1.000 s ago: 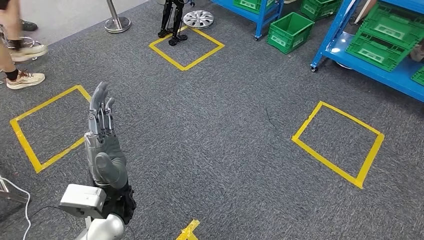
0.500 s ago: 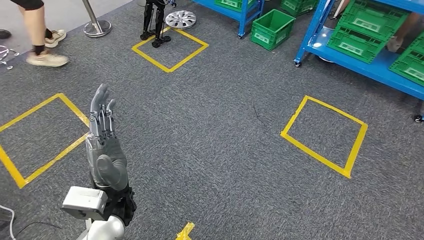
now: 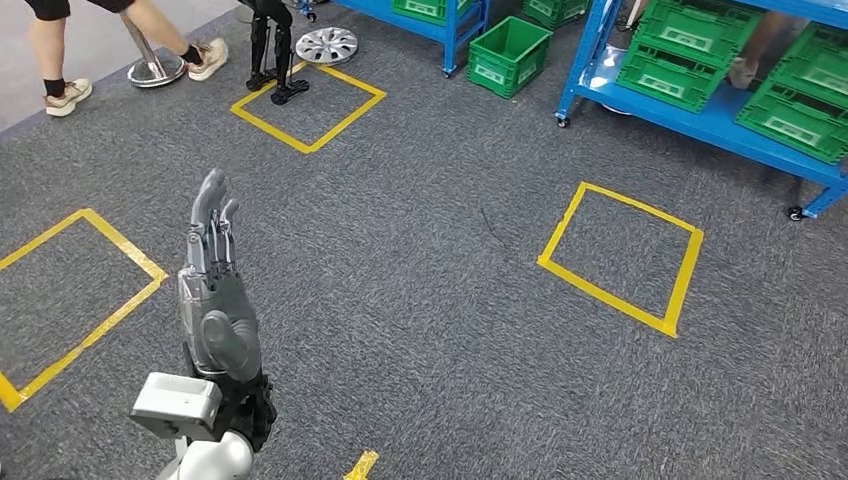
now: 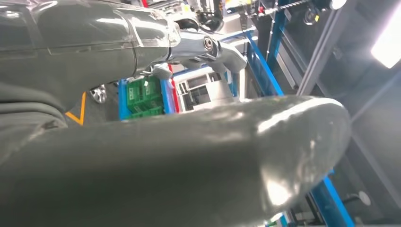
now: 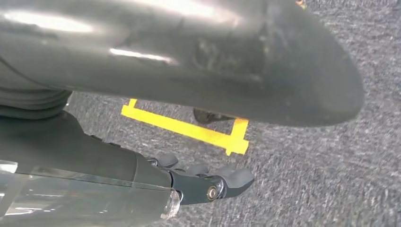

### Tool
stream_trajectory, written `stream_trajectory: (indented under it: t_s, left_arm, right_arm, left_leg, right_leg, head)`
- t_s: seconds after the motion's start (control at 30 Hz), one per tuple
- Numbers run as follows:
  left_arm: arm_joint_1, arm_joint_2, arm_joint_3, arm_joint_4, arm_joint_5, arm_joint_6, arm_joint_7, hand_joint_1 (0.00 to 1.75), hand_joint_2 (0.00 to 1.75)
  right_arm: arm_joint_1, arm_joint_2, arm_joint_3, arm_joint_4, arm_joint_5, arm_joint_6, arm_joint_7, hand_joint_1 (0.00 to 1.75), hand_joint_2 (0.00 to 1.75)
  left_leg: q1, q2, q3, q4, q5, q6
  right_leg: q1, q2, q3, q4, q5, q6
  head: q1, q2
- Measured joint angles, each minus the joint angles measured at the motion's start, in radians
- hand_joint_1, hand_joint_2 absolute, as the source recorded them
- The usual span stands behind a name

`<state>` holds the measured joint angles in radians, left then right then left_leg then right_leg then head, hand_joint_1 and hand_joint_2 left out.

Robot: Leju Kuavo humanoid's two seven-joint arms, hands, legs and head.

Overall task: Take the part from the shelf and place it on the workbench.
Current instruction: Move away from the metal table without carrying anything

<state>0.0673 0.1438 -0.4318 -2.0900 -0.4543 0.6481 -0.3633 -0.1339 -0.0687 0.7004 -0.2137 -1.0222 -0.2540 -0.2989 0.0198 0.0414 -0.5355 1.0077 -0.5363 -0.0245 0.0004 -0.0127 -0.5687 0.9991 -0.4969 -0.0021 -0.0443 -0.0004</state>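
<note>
My left hand (image 3: 213, 275) is raised over the grey carpet at the lower left of the head view, fingers stretched out straight and holding nothing. Close up, its thick thumb (image 4: 198, 161) and extended fingers (image 4: 208, 45) point toward the blue shelf (image 4: 265, 66). My right hand (image 5: 94, 156) hangs above the carpet, with its thumb (image 5: 198, 56) apart from the dark fingers (image 5: 213, 182) and nothing between them. The blue shelves (image 3: 700, 125) carry green crates (image 3: 672, 75) at the upper right. I cannot tell which item is the part.
Yellow tape squares mark the floor: one at right (image 3: 560, 225), one at the far left (image 3: 120, 250), one at top (image 3: 345, 115). A green crate (image 3: 508, 55), a silver hubcap (image 3: 326, 45), a black stand (image 3: 268, 70) and a walking person's legs (image 3: 60, 50) are at the back.
The whole picture has shifted left and turned a little, so the camera has moved; the blue shelves show more. A person at the back has walked on. My left hand stays raised and empty.
</note>
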Motion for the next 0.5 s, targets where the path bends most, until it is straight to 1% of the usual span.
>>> stream_trajectory:
  t_s: [0.03,0.07,0.1,0.13,0.17,0.2,0.23,0.27,0.3,0.33,0.37,0.4,0.43,0.5]
  left_arm:
    - [0.0,0.0,0.0,0.0,-0.001,0.0,0.0,0.0,0.0]
    - [0.0,0.0,0.0,0.0,-0.001,0.0,0.0,0.0,0.0]
    - [0.001,0.0,-0.001,0.0,-0.001,0.0,0.0,0.0,0.0]
    - [0.002,0.0,-0.001,0.0,-0.002,0.0,0.0,0.0,0.0]
    - [0.004,0.0,-0.001,0.001,-0.002,0.0,0.0,0.0,0.0]
    - [0.007,0.0,-0.001,0.002,-0.003,0.0,0.0,0.0,0.0]
    - [0.009,0.0,-0.001,0.003,-0.003,0.0,0.0,0.0,0.0]
    - [0.01,0.0,-0.001,0.003,-0.003,0.0,0.0,0.0,0.0]
    - [0.011,0.0,-0.002,0.003,-0.003,0.0,0.0,0.0,0.0]
    - [0.011,0.0,-0.002,0.003,-0.004,0.0,0.0,0.0,0.0]
    - [0.011,0.0,-0.002,0.003,-0.004,0.0,0.0,0.0,0.0]
    - [0.012,0.0,-0.002,0.002,-0.004,0.0,0.0,0.0,0.0]
    - [0.012,0.0,-0.002,0.002,-0.004,0.0,0.0,0.0,0.0]
    - [0.012,0.0,-0.001,0.002,-0.004,0.0,0.0,0.0,0.0]
  right_arm:
    - [0.0,0.0,0.0,0.0,0.0,0.0,0.0,0.0,0.0]
    - [-0.001,0.0,0.0,0.0,0.001,0.0,0.0,0.0,0.0]
    - [-0.002,0.0,0.0,0.0,0.002,0.0,0.0,0.0,0.0]
    - [-0.002,0.0,0.0,0.0,0.003,0.0,-0.001,0.0,0.0]
    - [-0.002,0.0,0.0,0.0,0.004,0.0,-0.002,0.0,0.0]
    - [-0.002,0.0,0.0,0.0,0.004,0.0,-0.003,0.0,0.0]
    - [-0.002,0.0,0.0,0.0,0.004,0.0,-0.005,0.0,0.0]
    - [-0.002,0.0,0.0,0.0,0.004,0.0,-0.006,0.0,0.0]
    - [-0.002,0.0,0.0,0.0,0.004,0.0,-0.007,0.0,0.0]
    - [-0.003,0.001,0.0,0.0,0.004,0.0,-0.008,0.0,0.0]
    - [-0.004,0.001,0.0,0.0,0.004,-0.001,-0.009,0.0,0.0]
    - [-0.004,0.001,0.0,0.0,0.004,-0.001,-0.01,0.0,0.0]
    - [-0.004,0.001,0.0,0.0,0.004,-0.001,-0.01,0.0,0.0]
    - [-0.004,0.001,0.0,0.0,0.004,-0.002,-0.01,0.0,0.0]
  left_leg:
    - [0.001,-0.01,-0.005,0.013,-0.012,-0.004]
    - [0.001,-0.022,-0.02,0.047,-0.035,-0.008]
    - [0.001,-0.036,-0.047,0.101,-0.065,-0.009]
    - [0.001,-0.043,-0.082,0.168,-0.096,-0.01]
    - [0.001,-0.044,-0.116,0.228,-0.118,-0.011]
    - [0.001,-0.044,-0.139,0.265,-0.122,-0.01]
    - [0.0,-0.044,-0.145,0.266,-0.106,-0.009]
    - [0.0,-0.046,-0.132,0.228,-0.071,-0.006]
    - [0.0,-0.053,-0.105,0.166,-0.029,-0.003]
    - [-0.001,-0.066,-0.076,0.102,0.003,0.002]
    - [0.0,-0.079,-0.053,0.051,0.022,0.006]
    - [-0.001,-0.089,-0.04,0.024,0.028,0.009]
    - [-0.003,-0.092,-0.036,0.016,0.023,0.013]
    - [-0.003,-0.082,-0.034,0.009,0.026,0.022]
  right_leg:
    - [-0.002,0.003,0.002,-0.004,0.002,-0.006]
    - [-0.004,0.005,0.004,-0.008,0.005,-0.012]
    - [-0.005,0.008,0.005,-0.009,0.006,-0.016]
    - [-0.004,0.011,0.005,-0.01,0.005,-0.019]
    - [-0.002,0.015,0.005,-0.009,0.005,-0.021]
    - [0.0,0.019,0.006,-0.009,0.004,-0.022]
    - [0.001,0.025,0.007,-0.009,0.003,-0.022]
    - [0.001,0.031,0.009,-0.008,0.001,-0.021]
    - [0.002,0.038,0.012,-0.007,-0.001,-0.02]
    - [0.003,0.044,0.013,-0.004,-0.004,-0.016]
    - [0.003,0.05,0.013,-0.001,-0.007,-0.011]
    - [0.002,0.054,0.011,0.002,-0.009,-0.006]
    - [0.001,0.059,0.009,0.003,-0.01,0.0]
    - [-0.002,0.066,0.007,0.003,-0.011,0.01]
  head:
    - [-0.001,0.0]
    - [-0.003,0.0]
    - [-0.005,0.0]
    - [-0.007,0.0]
    - [-0.008,0.0]
    - [-0.008,0.0]
    - [-0.008,0.0]
    - [-0.008,0.0]
    - [-0.008,0.0]
    - [-0.008,0.0]
    - [-0.008,0.0]
    - [-0.007,0.0]
    - [-0.007,0.0]
    - [-0.007,0.0]
